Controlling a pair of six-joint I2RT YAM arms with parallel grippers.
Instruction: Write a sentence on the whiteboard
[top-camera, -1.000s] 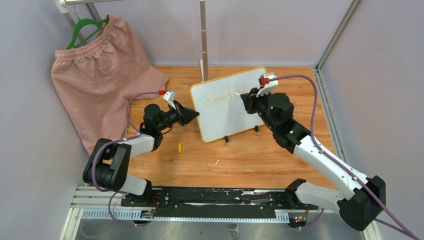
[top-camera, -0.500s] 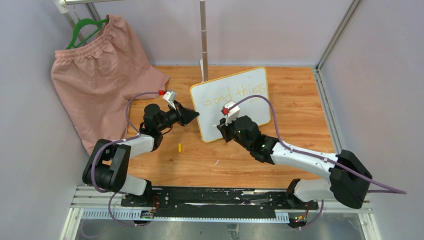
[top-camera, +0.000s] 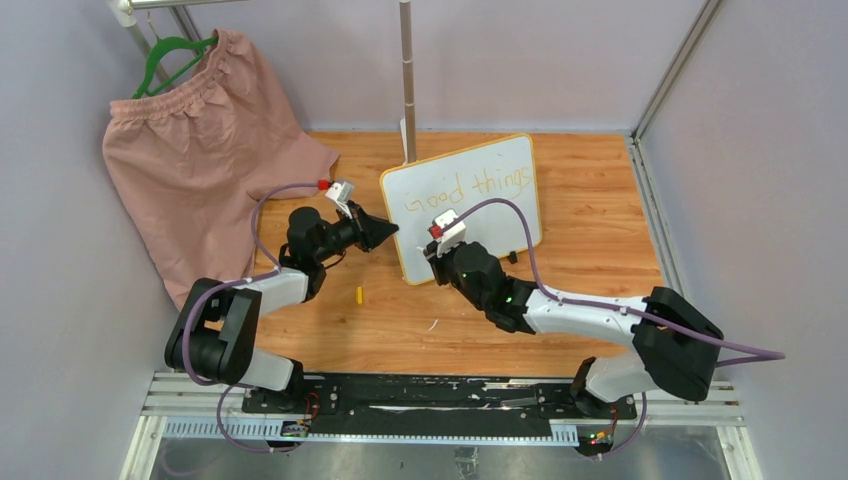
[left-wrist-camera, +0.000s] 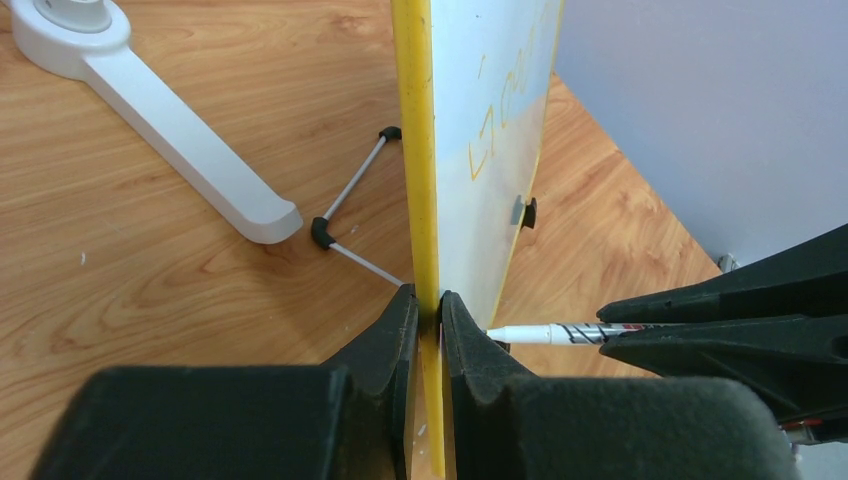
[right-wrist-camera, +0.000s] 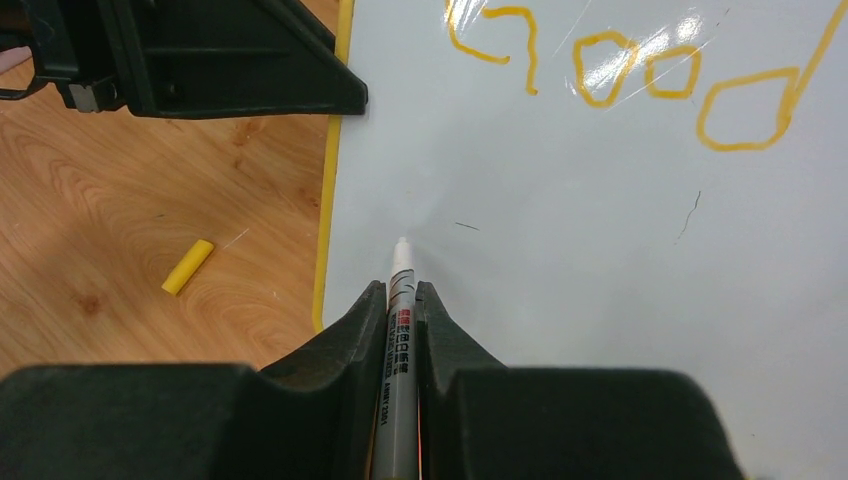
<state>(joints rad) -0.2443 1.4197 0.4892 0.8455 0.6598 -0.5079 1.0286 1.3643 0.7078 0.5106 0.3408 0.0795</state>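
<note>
The whiteboard (top-camera: 500, 215), white with a yellow-orange frame, stands tilted on the wooden table. The sentence (top-camera: 468, 187) reads "Good things" in one yellow line; no second line shows. My left gripper (top-camera: 392, 232) is shut on the board's left frame edge (left-wrist-camera: 412, 150), with its tips at the frame in the left wrist view (left-wrist-camera: 428, 300). My right gripper (top-camera: 432, 250) is shut on a white marker (right-wrist-camera: 402, 270), whose tip is at the board's lower left, below "Good" (right-wrist-camera: 620, 80). The marker also shows in the left wrist view (left-wrist-camera: 545, 333).
A small yellow cap (top-camera: 359, 295) lies on the table left of the board; it also shows in the right wrist view (right-wrist-camera: 188, 267). A pink garment (top-camera: 200, 190) hangs on a green hanger (top-camera: 175, 55) at the back left. A pole (top-camera: 407, 70) with a white base (left-wrist-camera: 170, 120) stands behind the board.
My right gripper swept with the marker from the board's upper right to its lower left, uncovering the word "things". The left gripper and the board have not moved.
</note>
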